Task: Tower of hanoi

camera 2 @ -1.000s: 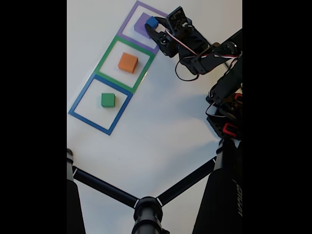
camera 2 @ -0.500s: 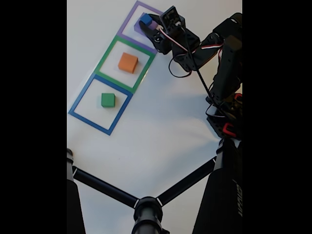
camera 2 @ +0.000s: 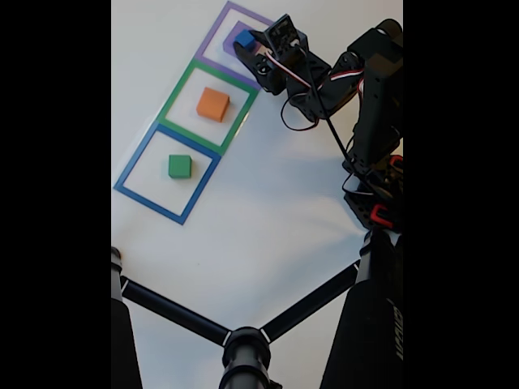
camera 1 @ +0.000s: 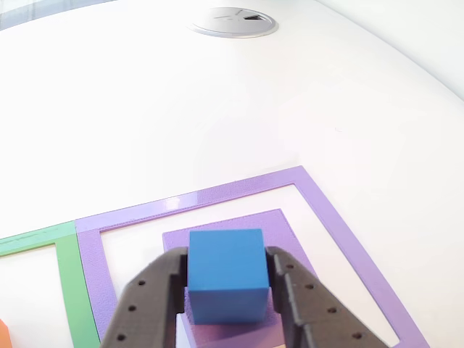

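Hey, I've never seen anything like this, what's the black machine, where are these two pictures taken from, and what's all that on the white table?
It is a small robot arm with a two-finger gripper. The fixed view looks down on the white table; the other view looks out from just behind the gripper. The gripper is shut on a blue cube above a flat purple block inside a purple outline. An orange block sits in a green outline, a green block in a blue outline.
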Controlling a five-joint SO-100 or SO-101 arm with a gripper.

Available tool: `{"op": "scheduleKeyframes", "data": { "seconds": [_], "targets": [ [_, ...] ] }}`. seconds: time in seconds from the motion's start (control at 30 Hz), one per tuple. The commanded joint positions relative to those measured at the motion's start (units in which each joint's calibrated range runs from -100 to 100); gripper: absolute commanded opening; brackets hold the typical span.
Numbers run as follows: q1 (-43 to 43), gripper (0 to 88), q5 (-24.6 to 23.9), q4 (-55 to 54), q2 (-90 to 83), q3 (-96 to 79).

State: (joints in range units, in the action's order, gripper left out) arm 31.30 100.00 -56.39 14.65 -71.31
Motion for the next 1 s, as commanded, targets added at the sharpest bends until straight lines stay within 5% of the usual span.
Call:
{"op": "scheduleKeyframes", "data": {
  "seconds": [0.0, 0.23, 0.53, 0.77, 0.97],
  "targets": [
    [0.91, 12.1, 0.00, -1.75, -0.15, 1.04],
    [1.29, 21.0, 0.00, -1.75, -0.07, 0.77],
    [0.81, 22.3, 0.00, 3.60, -6.45, 0.77],
    [0.91, 19.9, 0.00, 29.83, -29.22, 1.68],
    [1.68, 1.9, 0.00, 61.25, -50.70, 6.41]
  ]
}}
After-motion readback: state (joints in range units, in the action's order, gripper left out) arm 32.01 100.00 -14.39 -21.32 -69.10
